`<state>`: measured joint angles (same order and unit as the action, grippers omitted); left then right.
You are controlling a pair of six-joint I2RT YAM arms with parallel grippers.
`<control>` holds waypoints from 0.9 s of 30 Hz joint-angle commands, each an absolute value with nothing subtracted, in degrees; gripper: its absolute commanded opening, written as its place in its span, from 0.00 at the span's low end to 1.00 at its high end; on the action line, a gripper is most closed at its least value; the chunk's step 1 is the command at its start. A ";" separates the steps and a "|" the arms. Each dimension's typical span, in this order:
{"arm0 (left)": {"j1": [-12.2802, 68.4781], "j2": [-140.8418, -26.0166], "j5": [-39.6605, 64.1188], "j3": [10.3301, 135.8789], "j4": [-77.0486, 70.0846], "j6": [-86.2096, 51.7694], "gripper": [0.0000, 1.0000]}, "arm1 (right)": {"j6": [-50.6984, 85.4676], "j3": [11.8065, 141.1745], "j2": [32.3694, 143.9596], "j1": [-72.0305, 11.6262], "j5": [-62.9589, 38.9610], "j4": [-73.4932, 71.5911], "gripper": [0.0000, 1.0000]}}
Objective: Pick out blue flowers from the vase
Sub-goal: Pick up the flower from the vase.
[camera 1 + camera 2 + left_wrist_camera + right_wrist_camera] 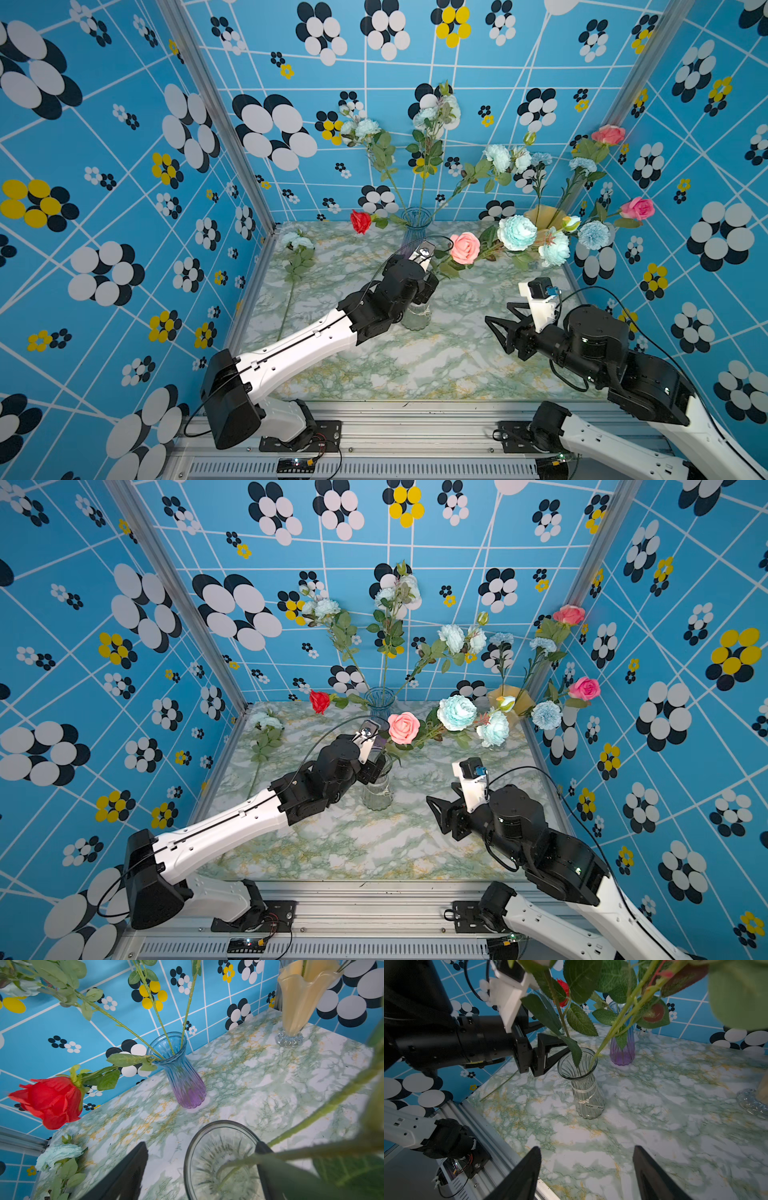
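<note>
The clear glass vase [415, 318] [583, 1088] stands mid-table. It holds a pink rose [464, 247] and two large blue flowers [516, 232] [493, 729], their stems leaning right. My left gripper [202, 1144] is open over the vase mouth [207, 1136]. The stems rise past one of its fingers [265, 1153], and nothing is gripped. My right gripper [586, 1148] [498, 318] is open and empty above bare table, to the right of the vase. Another blue flower [297, 242] [59, 1154] lies on the table at the far left.
A blue-purple vase [415, 222] [182, 1076] at the back holds pale blue blooms [365, 126] and a red rose [360, 221]. A yellow vase [544, 218] at the back right holds carnations [593, 235] and pink roses [638, 208]. Patterned walls close in three sides.
</note>
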<state>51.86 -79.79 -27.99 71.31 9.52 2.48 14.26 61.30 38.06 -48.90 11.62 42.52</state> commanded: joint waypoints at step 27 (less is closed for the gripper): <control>40.20 -76.65 -9.65 72.42 15.57 -2.43 0.87 | 19.94 44.25 49.03 -47.90 21.01 -2.98 0.69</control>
<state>40.12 -79.57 -12.91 71.22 13.21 -1.13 18.85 44.66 48.38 -48.27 19.09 3.73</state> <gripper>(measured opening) 0.862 0.688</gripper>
